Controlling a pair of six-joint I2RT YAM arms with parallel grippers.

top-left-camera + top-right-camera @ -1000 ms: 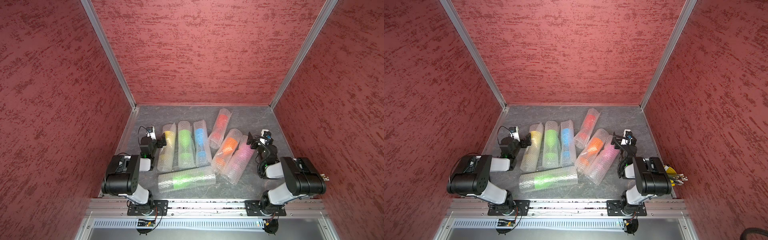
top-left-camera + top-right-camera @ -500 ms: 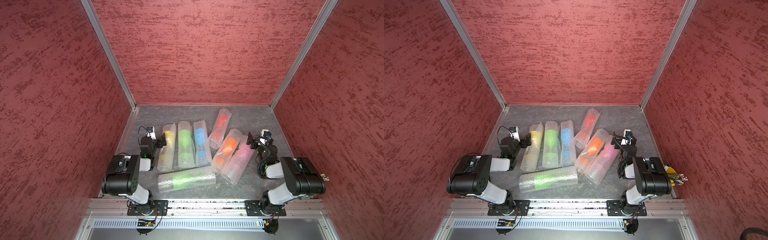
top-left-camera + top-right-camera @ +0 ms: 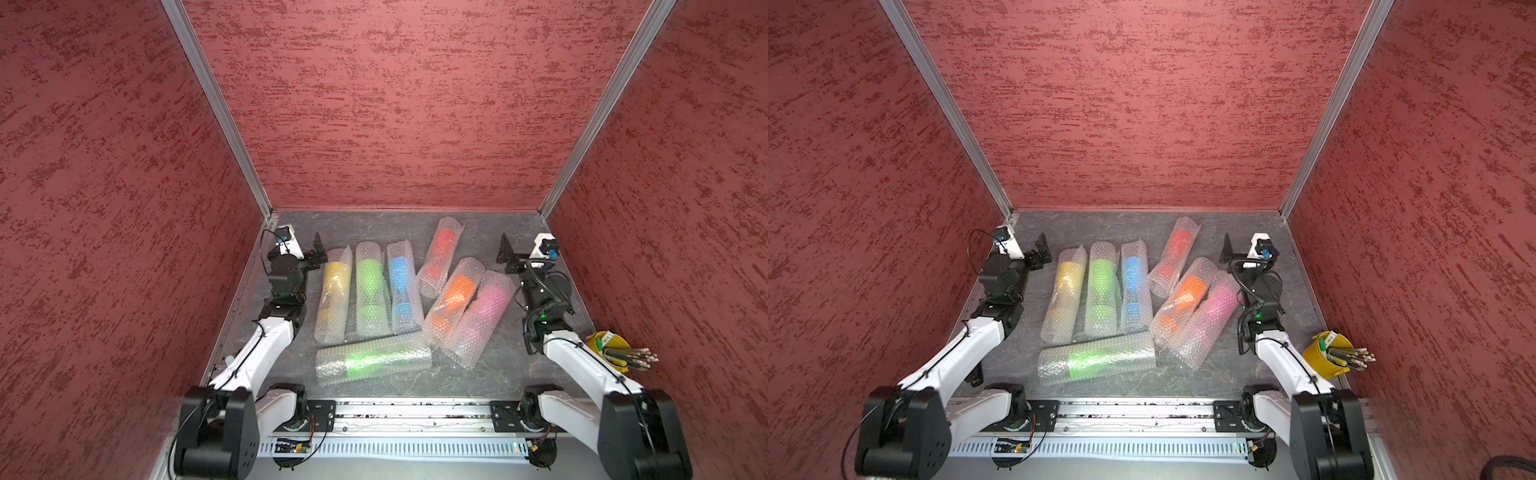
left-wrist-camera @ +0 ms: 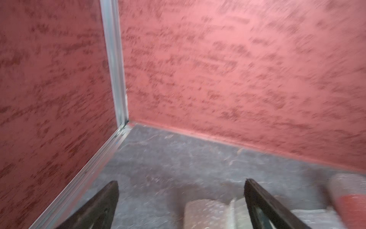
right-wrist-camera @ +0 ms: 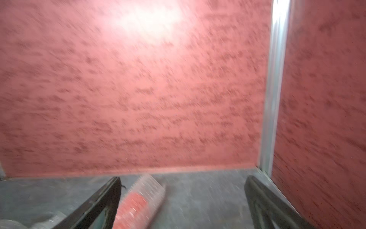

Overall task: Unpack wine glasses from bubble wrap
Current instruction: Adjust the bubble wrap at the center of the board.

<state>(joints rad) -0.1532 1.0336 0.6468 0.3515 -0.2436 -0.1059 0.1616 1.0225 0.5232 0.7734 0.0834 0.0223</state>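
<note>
Seven wine glasses (image 3: 369,278), each rolled in bubble wrap (image 3: 330,328), crowd the middle of the desk (image 3: 374,224): three side by side, the red roll (image 3: 441,249) nearest the back wall (image 3: 395,124), two touching at right, one crosswise by the front edge. The left end effector (image 3: 316,253), wide open and empty, sits just beside the yellow roll (image 3: 334,282); the right end effector (image 3: 508,259), equally agape and holding nothing, stands near the pink roll (image 3: 488,301). Bare desk runs along the back wall and the right side
</note>
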